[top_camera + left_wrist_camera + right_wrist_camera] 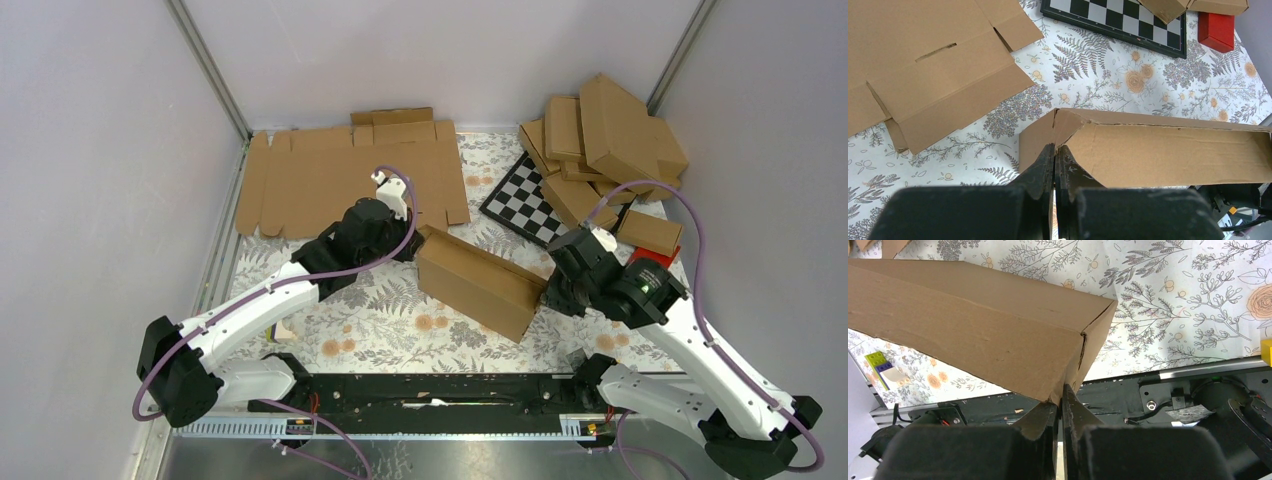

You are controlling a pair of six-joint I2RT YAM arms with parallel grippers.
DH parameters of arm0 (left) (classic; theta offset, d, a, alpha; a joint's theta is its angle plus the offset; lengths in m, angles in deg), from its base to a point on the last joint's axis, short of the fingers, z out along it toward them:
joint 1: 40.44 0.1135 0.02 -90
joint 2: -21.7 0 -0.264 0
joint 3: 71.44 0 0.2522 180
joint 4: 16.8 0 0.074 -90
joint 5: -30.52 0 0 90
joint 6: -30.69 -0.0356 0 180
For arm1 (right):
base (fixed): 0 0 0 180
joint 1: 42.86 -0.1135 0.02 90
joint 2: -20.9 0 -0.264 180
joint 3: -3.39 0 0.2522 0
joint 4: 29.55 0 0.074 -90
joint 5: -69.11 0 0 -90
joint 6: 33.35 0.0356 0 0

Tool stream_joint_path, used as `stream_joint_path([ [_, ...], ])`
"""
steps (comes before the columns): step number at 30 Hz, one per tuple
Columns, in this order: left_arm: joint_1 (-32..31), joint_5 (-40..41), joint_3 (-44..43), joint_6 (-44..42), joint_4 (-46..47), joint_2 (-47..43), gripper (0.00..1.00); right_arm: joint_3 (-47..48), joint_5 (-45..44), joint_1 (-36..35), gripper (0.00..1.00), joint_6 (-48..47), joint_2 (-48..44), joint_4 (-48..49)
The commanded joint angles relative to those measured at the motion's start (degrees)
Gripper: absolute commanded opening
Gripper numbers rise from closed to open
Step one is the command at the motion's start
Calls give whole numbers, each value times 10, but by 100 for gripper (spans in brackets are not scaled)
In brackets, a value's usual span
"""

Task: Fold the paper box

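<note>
Above the floral table cover [380, 330], the paper box [478, 283] is held up between the two arms, a long, shallow brown corrugated mailer. It is probably light, stiff across its panels and weak at the creases. It seems best held by its end walls, where the left gripper [1054, 147] and right gripper [1062, 390] each pinch a corner edge, fingers nearly together.

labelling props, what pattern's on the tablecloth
The tablecloth: grey ferns, orange flowers on white; best in left wrist view.
</note>
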Motion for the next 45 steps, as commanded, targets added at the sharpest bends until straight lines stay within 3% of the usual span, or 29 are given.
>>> stream_joint_path([
  [1, -5, 4, -8, 5, -8, -6, 0, -26, -19, 3, 1, -8, 7, 0],
  [10, -8, 3, -15, 5, -9, 2, 0, 25, -48, 3, 0, -12, 6, 3],
  [18, -14, 15, -17, 0, -8, 10, 0, 15, -11, 5, 0, 60, 1, 8],
  [27, -18, 17, -15, -1, -9, 8, 0, -1, 11, 23, 0, 71, -21, 24],
  [38, -25, 25, -15, 2, -10, 4, 0, 29, -14, 23, 0, -46, 21, -42],
  [45, -25, 24, -18, 3, -10, 4, 0, -11, -26, 24, 0, -57, 10, -24],
])
